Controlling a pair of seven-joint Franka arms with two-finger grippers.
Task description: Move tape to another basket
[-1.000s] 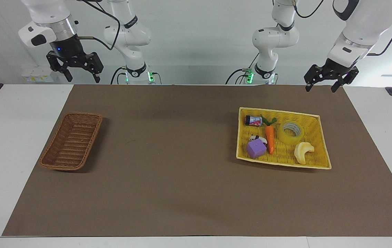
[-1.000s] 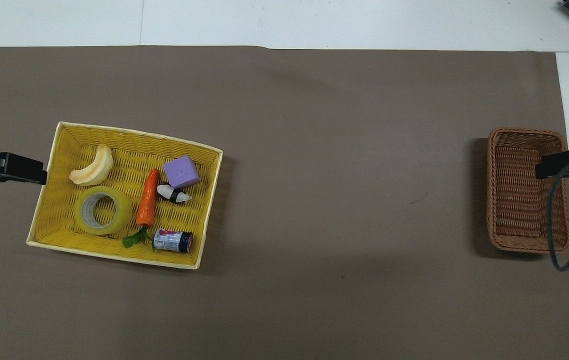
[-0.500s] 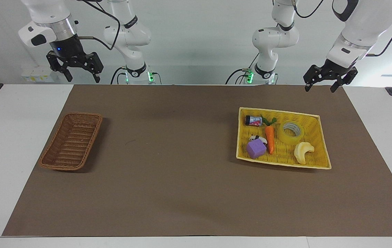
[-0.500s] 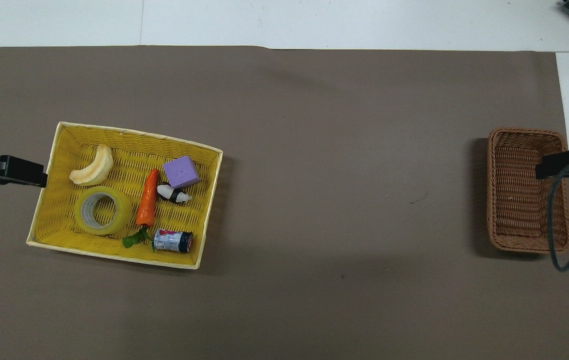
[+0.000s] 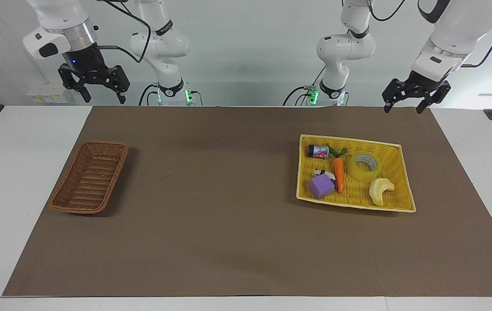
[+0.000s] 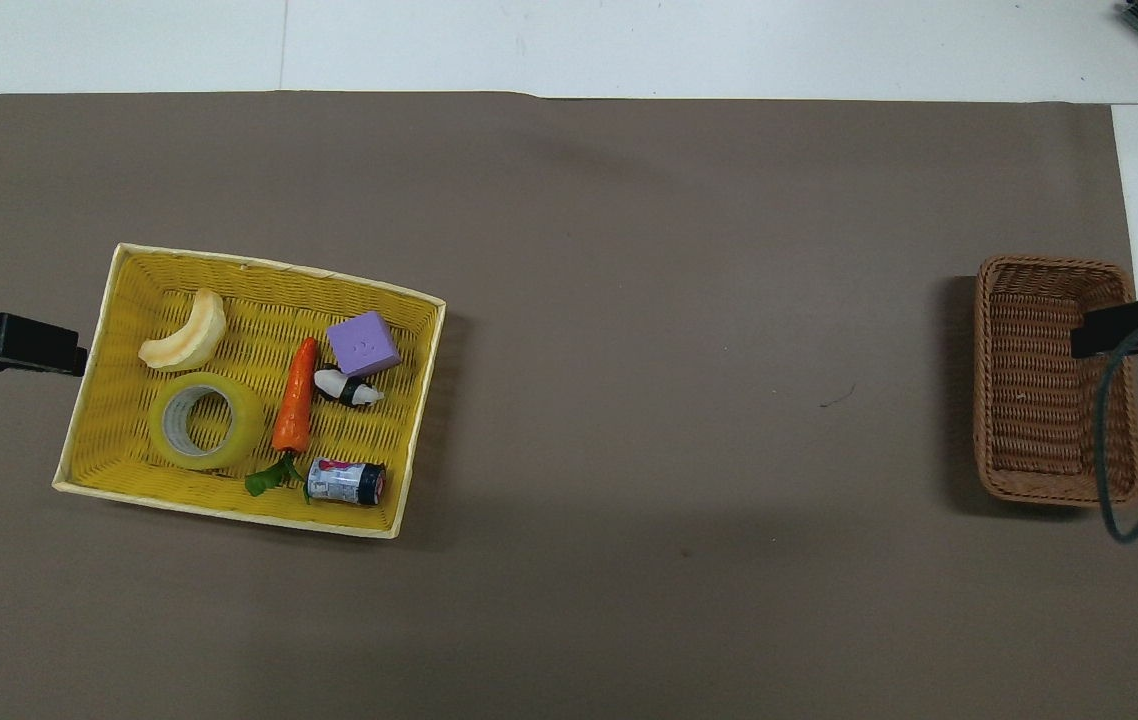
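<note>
The tape (image 5: pixel 365 166) lies flat, hole up, in the yellow tray (image 5: pixel 395 206) at the left arm's end, below the raised left gripper (image 5: pixel 403 107) – spread wide, empty, the nearer of 2 – while the right gripper (image 5: pixel 102 95), equally wide, waits above the table's edge near the brown basket (image 5: pixel 88 181).

Facing view looked from high across the table toward both robots, arm bases along its top edge, whole brown mat (image 5: pixel 228 224) in frame. Overhead view sat above the robots' end, aimed steeply down and forward, closer in, cropping the mat's near edge. Both shared the mat, the yellow tray (image 5: pixel 405 181) (image 6: pixel 99 400) and the wicker basket (image 5: pixel 118 166) (image 6: pixel 1124 420), turned half around between them
</note>
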